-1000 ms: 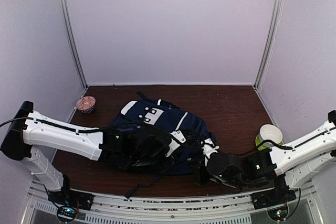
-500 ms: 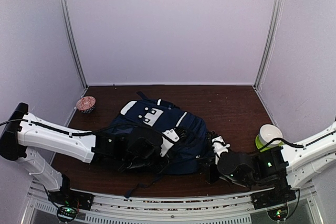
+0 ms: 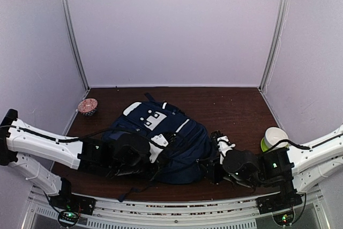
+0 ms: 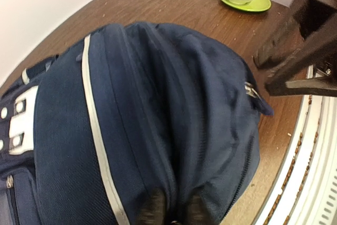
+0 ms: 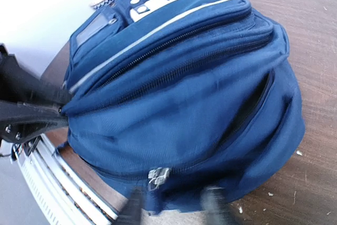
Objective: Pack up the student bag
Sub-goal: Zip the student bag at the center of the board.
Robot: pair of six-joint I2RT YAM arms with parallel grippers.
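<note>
Navy fabric bunches up as the bag slides across the tabletop! The left arm has drawn back toward its own side, and the bag has come with it, sitting nearer the front rail than a second ago. The left pincer is opening at a ridge of cloth along the bag's side, fingertips parted with the fold between them. Over on the other side the right pincer has let go: its fingers are now parted and blurred, standing just short of the bag's lower edge, with the zip pull right ahead of them. My read is that the right side is regrasping, perhaps going for that zip, so packing proper has not started.

The count: one bag, lying flat between the two pincers. One white bowl on one green saucer, out beyond the right pincer. One small patterned dish, well beyond the left pincer.
</note>
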